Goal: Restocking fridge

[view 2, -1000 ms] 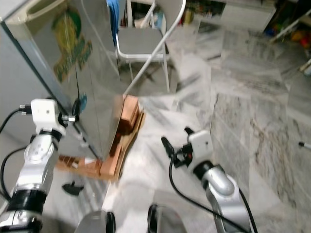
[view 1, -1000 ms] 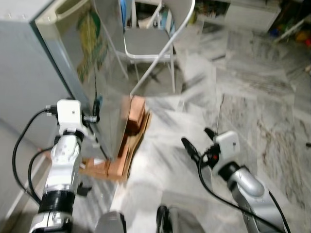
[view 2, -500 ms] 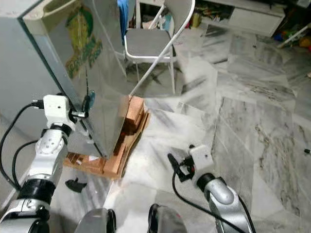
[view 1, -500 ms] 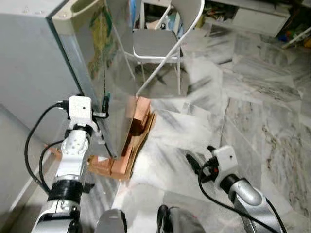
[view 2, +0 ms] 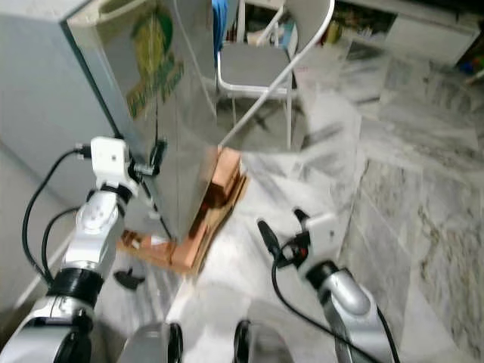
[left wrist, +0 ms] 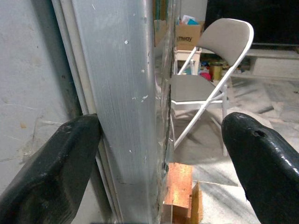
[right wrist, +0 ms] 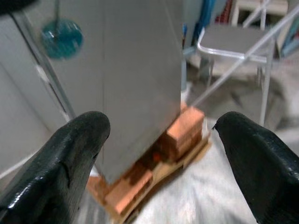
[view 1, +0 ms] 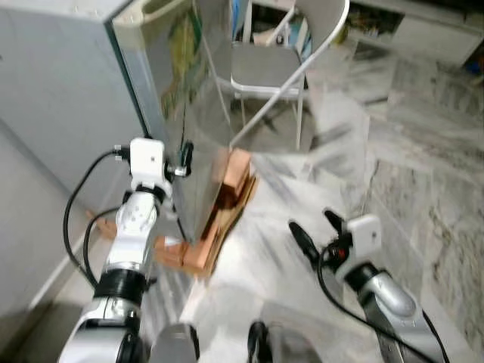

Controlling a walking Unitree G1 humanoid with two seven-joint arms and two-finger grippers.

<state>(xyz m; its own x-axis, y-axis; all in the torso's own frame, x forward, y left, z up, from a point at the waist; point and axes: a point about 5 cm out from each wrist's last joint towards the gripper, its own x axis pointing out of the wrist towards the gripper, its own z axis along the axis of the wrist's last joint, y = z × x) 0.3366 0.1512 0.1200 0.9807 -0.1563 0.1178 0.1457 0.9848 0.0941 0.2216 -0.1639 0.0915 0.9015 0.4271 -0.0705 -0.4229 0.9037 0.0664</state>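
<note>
1. The fridge [view 1: 162, 91] stands at the robot's left front, a silver box with a green and yellow sticker [view 2: 155, 57] on its mirrored side.
2. The left gripper [view 1: 184, 157] is raised to the fridge's near vertical corner, at about the height of the sticker's lower end.
3. In the left wrist view its fingers [left wrist: 51, 168] are spread wide, one on each side of the brushed metal edge [left wrist: 124, 107]. The finger on the wall side lies right against that edge; the other stands well clear of it.
4. The right gripper [view 1: 318, 231] hangs low over the marble floor [view 1: 423, 174], to the right of the fridge and well apart from it.
5. Its two fingers [right wrist: 70, 158] are wide apart with nothing between them, and they point toward the fridge's lower corner.
6. Count: one fridge, resting on a stack of reddish bricks [view 1: 231, 181] over flattened cardboard [view 2: 144, 249].
7. One grey folding chair [view 1: 291, 53] stands behind the fridge; its frame is mirrored in the fridge's side.
8. One small black object [view 2: 128, 278] lies on the floor beside the cardboard; what it is I cannot tell.
9. Two arms show, each with a white wrist block and black cable.
</note>
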